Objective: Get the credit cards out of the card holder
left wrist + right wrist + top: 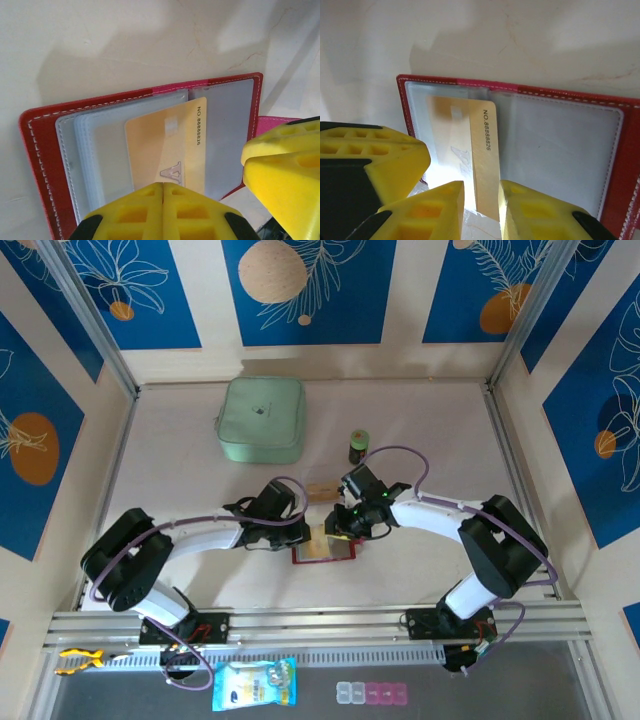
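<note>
Nearest, left gripper [163, 190] clenched shut over credit card [160, 145]; right gripper [482, 197] astride it, grip indeterminate. Risk: red card holder [37, 150], on tabletop [180, 480] toward near edge, dragged along by pocket friction.

Card [165, 145] in card holder [37, 145]; empty sleeves [321, 492] apparently behind.

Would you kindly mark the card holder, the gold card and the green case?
card holder [39, 150]: left wrist view, red left border.
gold card [155, 150]: left wrist view, its face.
green case [262, 418]: top view, lid centre.
</note>
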